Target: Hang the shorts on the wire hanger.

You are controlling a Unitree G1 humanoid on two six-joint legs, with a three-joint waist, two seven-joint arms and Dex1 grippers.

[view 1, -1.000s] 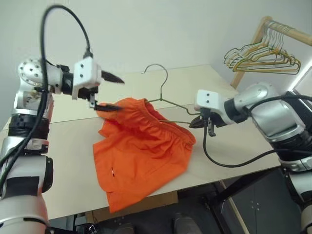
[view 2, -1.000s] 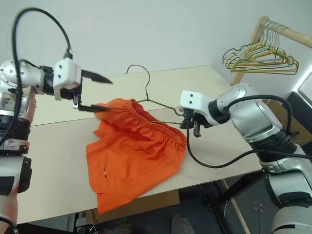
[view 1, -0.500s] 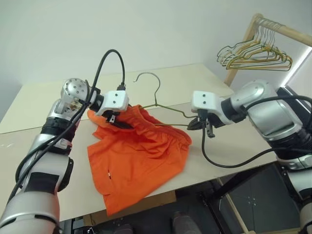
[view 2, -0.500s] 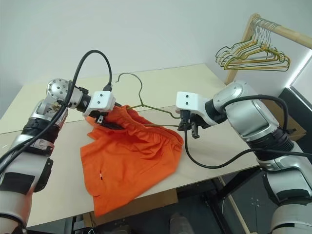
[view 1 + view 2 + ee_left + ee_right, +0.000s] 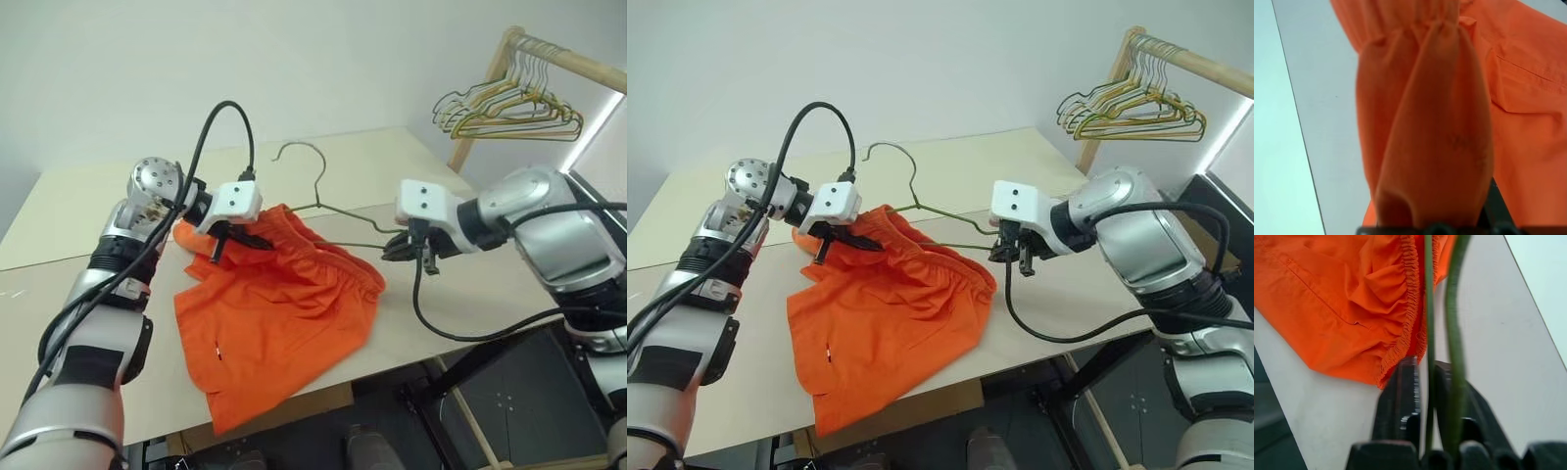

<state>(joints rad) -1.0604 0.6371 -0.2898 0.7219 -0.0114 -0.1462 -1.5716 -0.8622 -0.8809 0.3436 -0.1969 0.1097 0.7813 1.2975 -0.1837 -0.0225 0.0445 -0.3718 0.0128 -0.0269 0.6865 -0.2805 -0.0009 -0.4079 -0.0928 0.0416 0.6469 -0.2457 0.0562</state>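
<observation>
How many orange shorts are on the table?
1. The orange shorts lie spread on the table, with the waistband over the wire hanger and one corner in the left gripper. None hidden that I can see.

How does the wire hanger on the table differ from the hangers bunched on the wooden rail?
The wire hanger is a single green one, partly inside the orange shorts on the table; the bunched hangers are several, gold and green. It is in the right gripper with its hook pointing away from the robot; they hang by their hooks from the wooden rail. Both are thin wire triangles with hooked tops.
</observation>
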